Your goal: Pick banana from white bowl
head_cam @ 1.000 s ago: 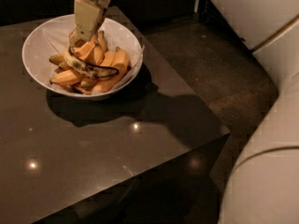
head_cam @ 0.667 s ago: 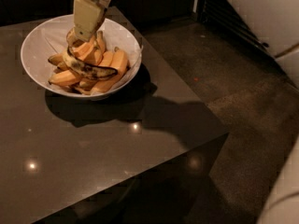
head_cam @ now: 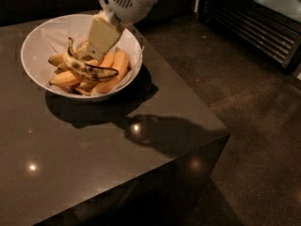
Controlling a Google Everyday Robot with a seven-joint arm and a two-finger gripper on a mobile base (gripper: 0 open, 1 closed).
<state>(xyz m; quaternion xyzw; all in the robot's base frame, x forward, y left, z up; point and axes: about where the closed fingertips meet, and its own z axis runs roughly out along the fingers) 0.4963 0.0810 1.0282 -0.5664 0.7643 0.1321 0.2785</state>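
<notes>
The white bowl stands at the back left of the dark table. My gripper reaches down into it from above, its cream fingers over the middle of the pile. On top of the pile lies a banana with big black blotches and an upturned stem, just below the fingertips. Plain orange wedge-like pieces lie around it. The speckled yellow banana is the blotched one.
The dark glossy table ends in a corner at the right, with brown floor beyond. A dark slatted unit stands at the back right. The bowl casts a shadow toward the table's front.
The white arm parts at the right have left the view. My gripper sits further right in the bowl, and the blotched banana now shows on top.
</notes>
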